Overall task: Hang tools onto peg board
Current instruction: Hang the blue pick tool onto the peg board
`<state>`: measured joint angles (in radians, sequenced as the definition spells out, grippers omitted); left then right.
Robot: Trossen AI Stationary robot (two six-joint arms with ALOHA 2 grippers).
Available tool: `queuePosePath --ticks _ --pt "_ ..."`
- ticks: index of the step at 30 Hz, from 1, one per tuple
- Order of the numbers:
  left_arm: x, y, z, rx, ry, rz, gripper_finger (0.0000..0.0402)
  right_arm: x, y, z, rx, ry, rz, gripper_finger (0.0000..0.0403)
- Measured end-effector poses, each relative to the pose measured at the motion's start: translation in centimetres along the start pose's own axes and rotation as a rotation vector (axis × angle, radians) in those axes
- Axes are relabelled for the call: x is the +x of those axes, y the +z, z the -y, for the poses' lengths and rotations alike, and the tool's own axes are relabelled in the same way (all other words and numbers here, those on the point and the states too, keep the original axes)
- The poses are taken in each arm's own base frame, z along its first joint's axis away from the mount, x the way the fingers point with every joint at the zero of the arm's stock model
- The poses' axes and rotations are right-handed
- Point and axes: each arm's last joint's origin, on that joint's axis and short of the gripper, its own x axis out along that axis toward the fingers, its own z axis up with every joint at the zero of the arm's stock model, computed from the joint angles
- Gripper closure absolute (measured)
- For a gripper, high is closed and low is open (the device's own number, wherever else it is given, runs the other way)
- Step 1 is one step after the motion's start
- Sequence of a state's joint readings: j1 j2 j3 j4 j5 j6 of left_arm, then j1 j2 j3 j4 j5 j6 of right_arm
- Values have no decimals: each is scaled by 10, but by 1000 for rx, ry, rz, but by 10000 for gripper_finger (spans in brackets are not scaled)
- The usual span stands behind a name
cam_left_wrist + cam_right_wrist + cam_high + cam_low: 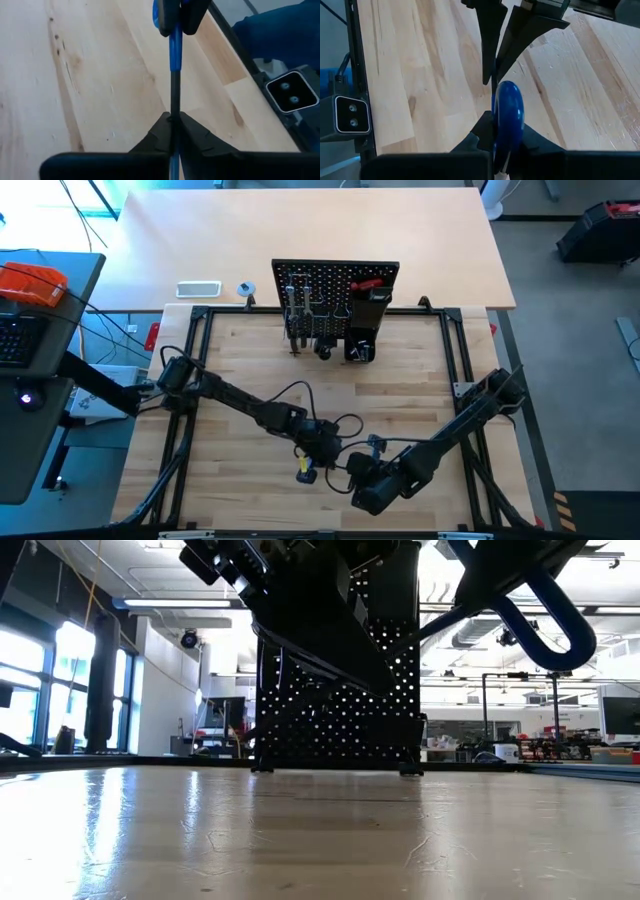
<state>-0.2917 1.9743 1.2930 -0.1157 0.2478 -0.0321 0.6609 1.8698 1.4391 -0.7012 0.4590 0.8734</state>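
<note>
The peg board (335, 285) stands upright at the table's far middle, also seen in the low view (340, 690). Several tools hang on it, and a black box holder (365, 320) sits on its right side. Near the table's front middle, my left gripper (322, 448) and my right gripper (362, 475) meet tip to tip. Both are shut on the blue-handled hex key (174, 60). In the left wrist view my left gripper (173, 132) has the dark shaft. In the right wrist view my right gripper (496, 137) has the blue handle. My left gripper pinches the hex key's thin dark shaft (173, 107) between its two fingers, slanting down from the table's left. The shaft runs on ahead of the fingertips to the right gripper's fingers (192, 17). The key is clear of the table. My right gripper pinches the hex key's blue handle (509, 107) between its two fingers, slanting down from the table's right. The handle's rounded end stands out past the fingertips, toward the left gripper's fingers (487, 45). The table shows below it.
A small blue-and-yellow piece (305, 471) shows beside the left gripper; whether it belongs to the key I cannot tell. Black frame rails (200, 360) border the wooden top. Bare wood (330, 395) lies between the grippers and the peg board. A white box (198, 288) lies behind the frame.
</note>
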Motion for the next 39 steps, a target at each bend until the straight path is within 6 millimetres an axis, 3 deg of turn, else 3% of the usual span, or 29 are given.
queuePosePath --ticks 11,19,28,34,39 --pt "2 -7 9 31 104 -69 400 -6 -9 -4 3 -41 34 354" --pt "-6 -4 13 50 225 -69 401 -52 -13 -1 -5 -90 187 344" --pt "-48 26 22 118 453 111 401 -107 -25 0 -5 -86 395 288" --pt "-77 48 29 187 517 278 401 -122 -31 -1 -34 -137 543 276" --pt "-86 62 32 233 514 420 401 -134 -39 -5 -42 -210 718 276"
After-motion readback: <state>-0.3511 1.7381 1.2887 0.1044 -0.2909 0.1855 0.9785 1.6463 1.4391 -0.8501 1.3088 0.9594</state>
